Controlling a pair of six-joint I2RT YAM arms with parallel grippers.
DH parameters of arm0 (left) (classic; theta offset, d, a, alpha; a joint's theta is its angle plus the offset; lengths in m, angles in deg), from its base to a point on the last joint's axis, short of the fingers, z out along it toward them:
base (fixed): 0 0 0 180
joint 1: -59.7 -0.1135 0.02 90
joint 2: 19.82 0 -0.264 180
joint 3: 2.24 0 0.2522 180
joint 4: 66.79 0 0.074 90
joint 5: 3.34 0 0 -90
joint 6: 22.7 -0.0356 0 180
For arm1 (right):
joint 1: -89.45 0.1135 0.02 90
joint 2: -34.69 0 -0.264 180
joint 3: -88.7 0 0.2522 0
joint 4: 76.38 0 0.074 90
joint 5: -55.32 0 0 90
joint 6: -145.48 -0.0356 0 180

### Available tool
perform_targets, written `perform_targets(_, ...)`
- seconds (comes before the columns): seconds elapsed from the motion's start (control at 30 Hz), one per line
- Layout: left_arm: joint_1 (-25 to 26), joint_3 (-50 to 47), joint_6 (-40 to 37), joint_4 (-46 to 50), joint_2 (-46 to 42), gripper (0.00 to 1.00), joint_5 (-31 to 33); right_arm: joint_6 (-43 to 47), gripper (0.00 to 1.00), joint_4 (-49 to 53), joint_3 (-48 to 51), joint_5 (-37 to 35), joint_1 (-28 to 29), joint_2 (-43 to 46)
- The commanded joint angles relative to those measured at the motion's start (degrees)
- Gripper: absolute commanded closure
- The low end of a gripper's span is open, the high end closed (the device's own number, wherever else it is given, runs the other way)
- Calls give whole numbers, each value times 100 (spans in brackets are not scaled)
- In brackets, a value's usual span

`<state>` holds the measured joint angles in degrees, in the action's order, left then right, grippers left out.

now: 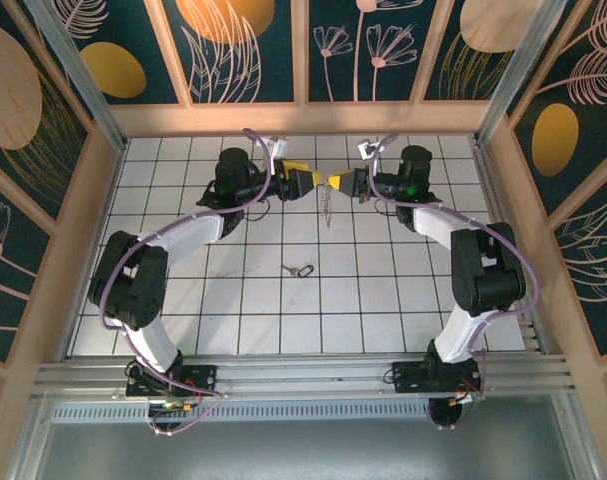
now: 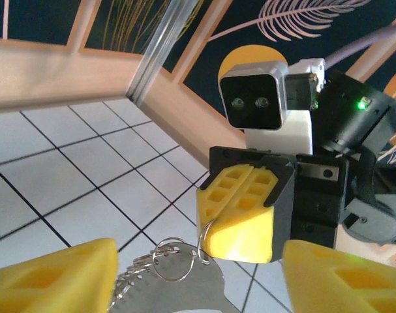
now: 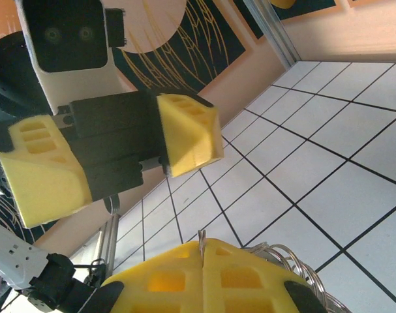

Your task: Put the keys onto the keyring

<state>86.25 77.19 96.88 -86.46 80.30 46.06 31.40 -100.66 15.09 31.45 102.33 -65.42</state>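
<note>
While the right gripper (image 2: pixel 240 215) is pinched fully closed on the thin wire ring of the keyring (image 2: pixel 175 261), the left gripper (image 1: pixel 305 182) faces it tip to tip, its yellow fingers (image 2: pixel 54 274) spread well apart (holding nothing). The keyring dangles beneath the two tips, above the tiled table (image 1: pixel 383 300). One key (image 1: pixel 301 270) lies flat on the tiles nearer the arm bases, well apart from both grippers.

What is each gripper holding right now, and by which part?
The right gripper pinches the keyring by its thin metal ring, at the fingertips. The left gripper is open, holding nothing.
</note>
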Motion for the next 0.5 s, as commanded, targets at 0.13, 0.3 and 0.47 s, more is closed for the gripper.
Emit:
perform_targets(0.13, -35, 16, 234, -557, 48, 47, -664, -448, 100, -847, 77, 304, -18, 338)
perform_targets(0.3, -35, 16, 311, -693, 80, 45, -774, -519, 100, -922, 75, 295, 23, 400)
perform_targets(0.47, -34, 34, 520, -938, 154, 44, -924, -620, 100, -1050, 76, 278, 91, 423)
